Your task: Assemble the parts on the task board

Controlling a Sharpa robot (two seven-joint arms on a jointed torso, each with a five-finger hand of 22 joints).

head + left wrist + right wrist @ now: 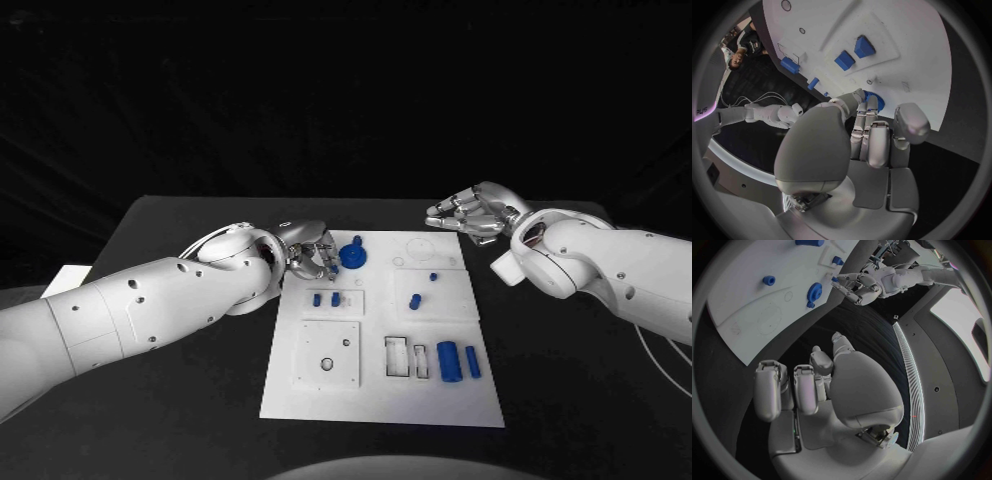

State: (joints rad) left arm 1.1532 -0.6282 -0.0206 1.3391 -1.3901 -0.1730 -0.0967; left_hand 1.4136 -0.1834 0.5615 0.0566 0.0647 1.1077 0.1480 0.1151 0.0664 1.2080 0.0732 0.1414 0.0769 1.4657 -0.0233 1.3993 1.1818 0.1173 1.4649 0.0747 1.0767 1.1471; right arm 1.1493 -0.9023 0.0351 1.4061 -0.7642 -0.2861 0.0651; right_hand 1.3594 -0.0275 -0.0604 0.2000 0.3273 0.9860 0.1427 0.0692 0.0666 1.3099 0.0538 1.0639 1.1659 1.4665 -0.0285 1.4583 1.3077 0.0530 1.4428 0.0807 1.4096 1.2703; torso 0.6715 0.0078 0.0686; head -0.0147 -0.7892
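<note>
The white task board [433, 395] lies in the middle of the black table. A blue gear [353, 259] sits near the board's far left corner. My left hand [307, 256] hovers just beside it, fingertips closed together on a small blue piece. The right wrist view shows that left hand [857, 285] closed next to the gear [814, 290]. My right hand [470, 213] is over the board's far right corner with its fingers [770, 390] curled in on nothing. Two small blue blocks [326, 298] and two blue cylinders [459, 360] lie on the board.
More small blue pieces [415, 298] lie mid-board, beside a square plate with a hole [327, 355] and rectangular slots [400, 357]. Bare black table [577, 400] lies on both sides of the board.
</note>
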